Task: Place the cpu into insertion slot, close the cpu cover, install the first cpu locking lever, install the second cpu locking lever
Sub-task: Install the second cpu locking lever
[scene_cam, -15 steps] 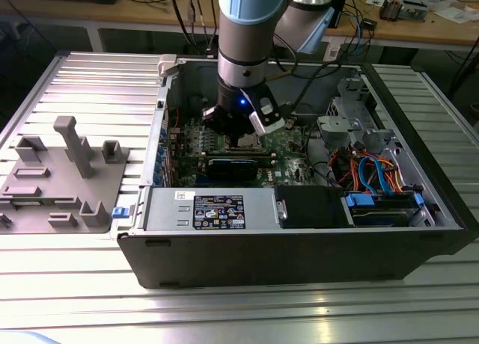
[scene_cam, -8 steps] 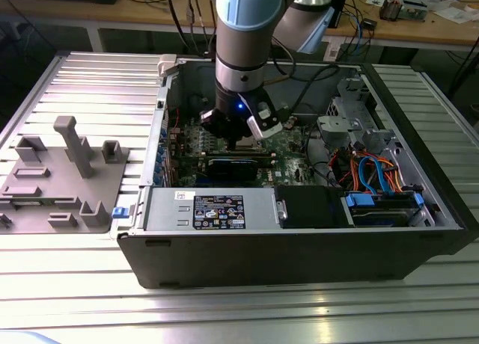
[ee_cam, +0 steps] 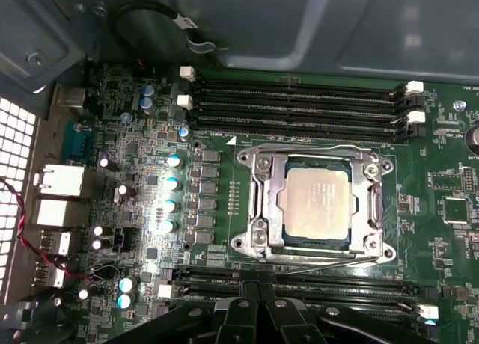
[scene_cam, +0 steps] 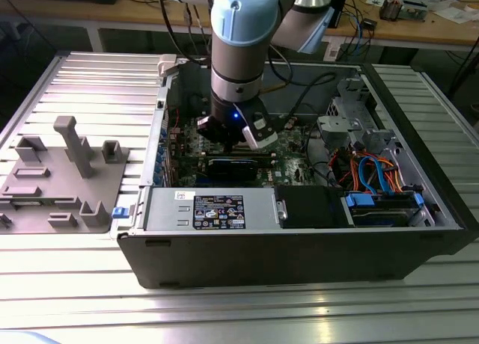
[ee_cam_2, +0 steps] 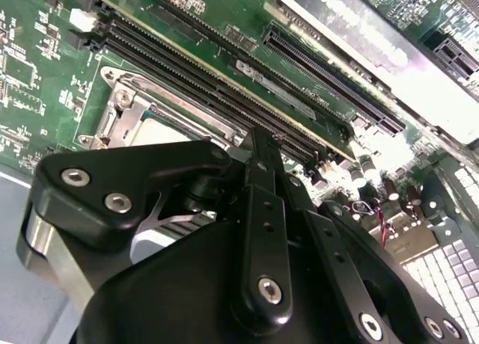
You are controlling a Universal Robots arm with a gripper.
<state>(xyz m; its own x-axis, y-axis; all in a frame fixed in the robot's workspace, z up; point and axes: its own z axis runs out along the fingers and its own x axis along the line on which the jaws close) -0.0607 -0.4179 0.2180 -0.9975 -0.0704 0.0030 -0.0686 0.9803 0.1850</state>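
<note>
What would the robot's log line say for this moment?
cpu: seated in insertion slot | cpu cover: closed | gripper: above board beside slot

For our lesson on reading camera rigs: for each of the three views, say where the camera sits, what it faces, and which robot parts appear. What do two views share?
Exterior view: off the arm, looking down into the open computer case; shows the arm.
First wrist view: on the arm, facing the motherboard; the cpu sits in the insertion slot, cpu cover around it; gripper at the frame edge.
Second wrist view: on the arm, looking past the gripper.
Both wrist views share the slot.
</note>
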